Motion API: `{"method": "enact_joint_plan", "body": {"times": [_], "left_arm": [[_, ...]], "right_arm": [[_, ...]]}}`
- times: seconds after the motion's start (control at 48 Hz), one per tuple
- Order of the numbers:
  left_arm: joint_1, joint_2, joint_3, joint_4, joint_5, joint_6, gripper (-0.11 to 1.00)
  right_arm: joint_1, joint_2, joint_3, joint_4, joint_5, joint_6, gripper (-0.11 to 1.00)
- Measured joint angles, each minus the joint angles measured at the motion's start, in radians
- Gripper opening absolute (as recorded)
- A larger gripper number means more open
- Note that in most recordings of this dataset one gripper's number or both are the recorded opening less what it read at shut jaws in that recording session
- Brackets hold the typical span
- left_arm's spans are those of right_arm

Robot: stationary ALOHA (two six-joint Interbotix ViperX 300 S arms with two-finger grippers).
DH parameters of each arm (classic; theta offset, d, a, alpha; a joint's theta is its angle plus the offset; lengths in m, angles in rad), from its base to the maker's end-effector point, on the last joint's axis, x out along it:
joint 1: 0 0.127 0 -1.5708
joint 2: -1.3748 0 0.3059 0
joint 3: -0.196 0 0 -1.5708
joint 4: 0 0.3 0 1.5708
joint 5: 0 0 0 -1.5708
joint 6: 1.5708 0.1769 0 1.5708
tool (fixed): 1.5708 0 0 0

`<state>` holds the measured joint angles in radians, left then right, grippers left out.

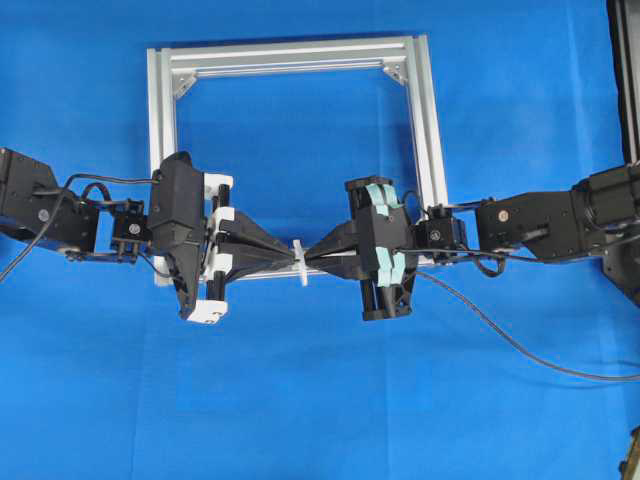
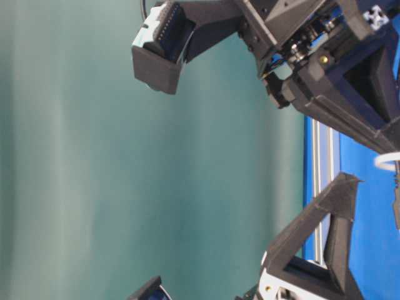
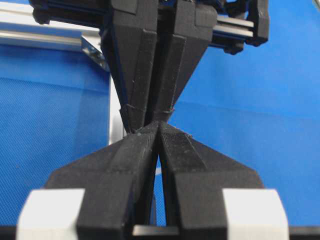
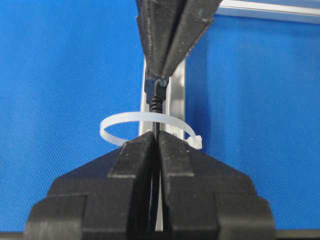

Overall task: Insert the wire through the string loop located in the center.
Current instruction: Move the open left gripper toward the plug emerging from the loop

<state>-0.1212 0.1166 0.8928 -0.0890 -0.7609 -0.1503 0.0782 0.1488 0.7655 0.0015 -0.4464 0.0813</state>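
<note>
Overhead exterior: left gripper (image 1: 283,258) and right gripper (image 1: 318,256) meet tip to tip at the string loop (image 1: 300,262), which stands on the near bar of the aluminium frame (image 1: 430,130); the wire (image 1: 520,345) trails off the right arm across the blue cloth (image 1: 320,400). Slack looks ample, but a snag on the frame corner would tug the plug back. Table-level exterior: mostly arm bodies and a blank wall; a sliver of the white loop shows at the right edge, too little to judge alignment. Left wrist-mounted: left jaws pressed together, the right gripper's closed tips touching or just beside them; the plug is hidden between the fingers here, so I cannot tell from this view what is held. Right wrist-mounted: clearest. Right jaws clamped on the wire, which runs up through the loop to its plug, and the left jaws are closed on the plug at the far side. Risks, as I judge them: if the right lets go before the left's hold is firm, the plug drops back through; pulling off-axis would drag the cable against the thin loop and bend or tip it.
</note>
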Motion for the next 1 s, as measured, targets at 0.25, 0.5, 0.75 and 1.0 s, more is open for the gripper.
{"method": "enact_joint_plan", "body": {"times": [0.25, 0.5, 0.75, 1.0], "left_arm": [[0.000, -0.002, 0.000, 0.000, 0.002, 0.002, 0.01], [-0.025, 0.000, 0.000, -0.002, 0.000, 0.000, 0.56], [-0.055, 0.000, 0.000, 0.000, 0.017, 0.000, 0.92], [-0.055, -0.002, 0.000, 0.000, 0.028, 0.002, 0.92]], "right_arm": [[-0.002, 0.000, 0.000, -0.002, 0.000, 0.000, -0.02], [0.000, 0.000, 0.000, 0.000, 0.000, 0.000, -0.02], [0.000, 0.000, 0.000, 0.000, 0.000, 0.000, -0.02], [0.000, 0.000, 0.000, 0.000, 0.000, 0.000, -0.02]]}}
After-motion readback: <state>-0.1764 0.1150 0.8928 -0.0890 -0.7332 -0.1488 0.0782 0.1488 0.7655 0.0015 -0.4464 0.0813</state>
